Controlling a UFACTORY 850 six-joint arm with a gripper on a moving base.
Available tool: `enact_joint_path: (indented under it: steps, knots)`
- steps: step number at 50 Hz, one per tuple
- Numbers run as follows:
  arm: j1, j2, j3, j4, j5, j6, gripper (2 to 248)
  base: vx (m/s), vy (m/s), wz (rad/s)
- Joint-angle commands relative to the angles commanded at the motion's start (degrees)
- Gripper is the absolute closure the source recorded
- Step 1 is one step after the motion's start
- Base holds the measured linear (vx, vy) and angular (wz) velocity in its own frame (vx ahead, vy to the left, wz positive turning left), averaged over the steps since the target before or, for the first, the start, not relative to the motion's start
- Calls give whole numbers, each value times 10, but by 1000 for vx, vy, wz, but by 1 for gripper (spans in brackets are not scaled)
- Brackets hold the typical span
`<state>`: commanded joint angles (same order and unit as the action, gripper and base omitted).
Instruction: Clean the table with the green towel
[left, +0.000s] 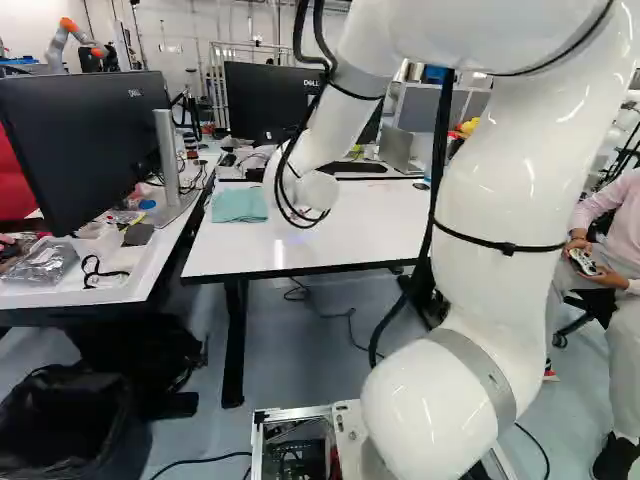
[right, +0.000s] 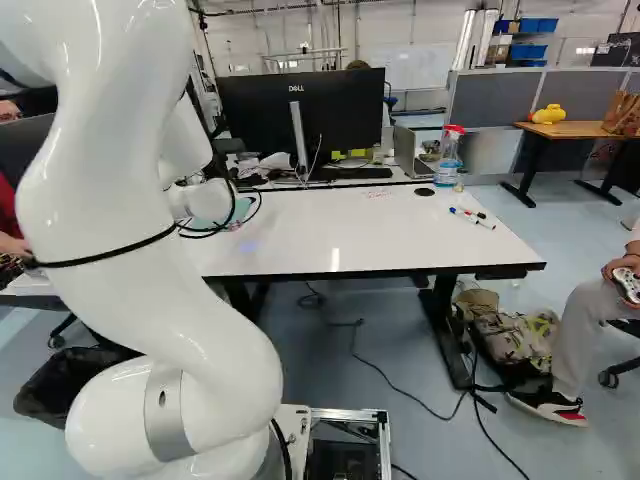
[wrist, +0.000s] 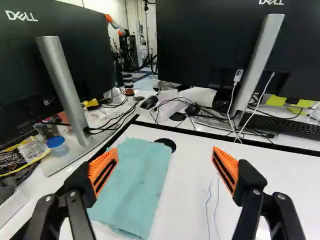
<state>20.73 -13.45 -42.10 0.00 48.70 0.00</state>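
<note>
The green towel (wrist: 135, 187) is lying flat on the white desk (right: 340, 240), close to the edge by the neighbouring monitor (wrist: 55, 55). The gripper (wrist: 164, 151) is hanging over it with both fingers spread wide, holding nothing, and the cloth is lying nearer one finger than the middle of the gap.

If the gripper is closing from that off-centre place, it is likely pinching only a border, or pushing the cloth aside. Being thin and limp, the towel is offering little to grip; fingertips staying too high would be sliding over it, and going too low would be pressing them on the hard top. The black grommet (wrist: 166, 145) is sitting just beside a corner and could be catching a fingertip. During wiping, a bunched towel could be missing the thin blue lines (wrist: 208, 210), which look like pen marks, or the faint reddish marks (right: 378, 193). Farther out, a wide sweep could be knocking the markers (right: 472, 217) or the spray bottle (right: 448, 158), and a high swing could be bumping the monitor.

In the wrist view, one finger is covering part of the towel's side. The arm (left: 490, 200) is hiding the gripper in both base views and part of the cloth in the right one, so the fingers' height above the desk is staying hard to judge. Whether the towel is folded is also unclear.
</note>
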Motion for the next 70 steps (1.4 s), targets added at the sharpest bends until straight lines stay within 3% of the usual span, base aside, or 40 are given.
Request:
enact_joint_path:
  steps: [58, 70]
  knots:
    - [75, -99, -119, 0, -111, 0, 3, 0, 0, 0]
    - [82, -119, -143, 3, -138, 0, 3, 0, 0, 0]
